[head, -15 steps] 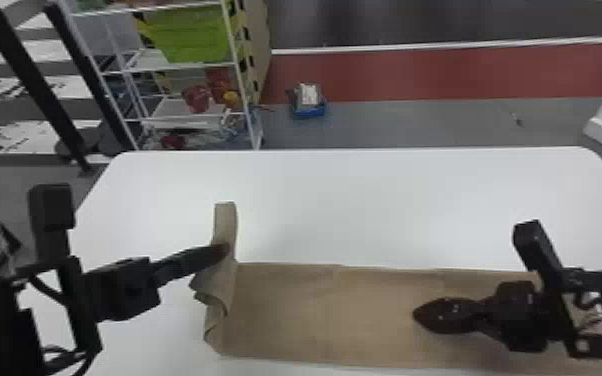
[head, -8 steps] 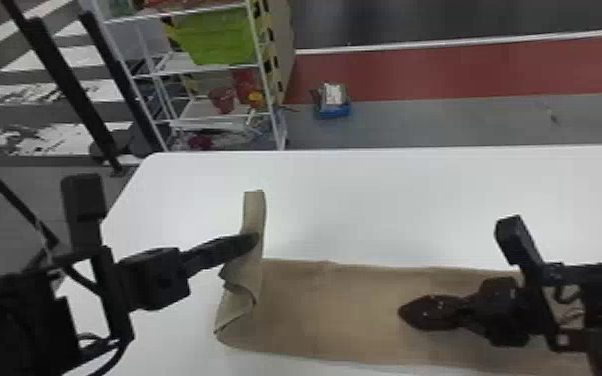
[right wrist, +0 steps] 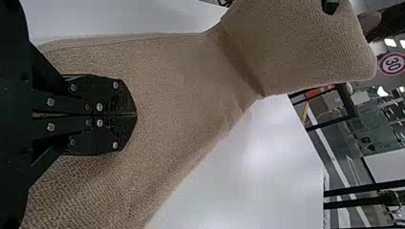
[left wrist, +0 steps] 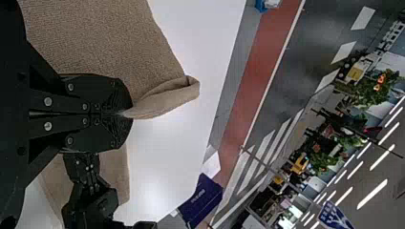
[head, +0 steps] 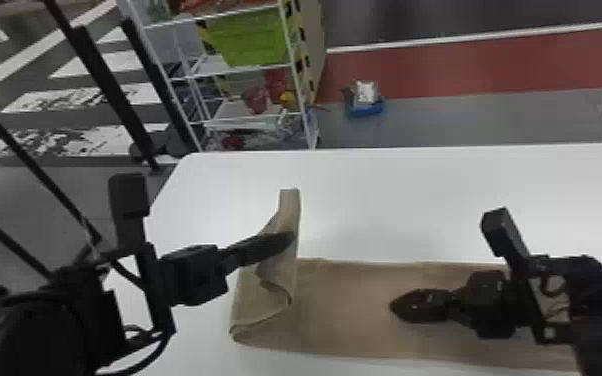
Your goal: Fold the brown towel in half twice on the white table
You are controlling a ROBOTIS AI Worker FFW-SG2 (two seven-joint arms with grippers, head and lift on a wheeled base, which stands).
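Where left claw ends, towel seems pinched

I'm getting bright, fairly even light on the white table, with a soft, faint shadow beside the brown towel. In my left wrist view, a pale glare spot sits on the tabletop, and lit strip lamps show white. My right wrist view gives me blown-out patches on the tabletop and a darker shadow along the towel's bend.

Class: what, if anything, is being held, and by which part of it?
The left gripper holds the towel by its raised left end; the right gripper appears to grip nothing.
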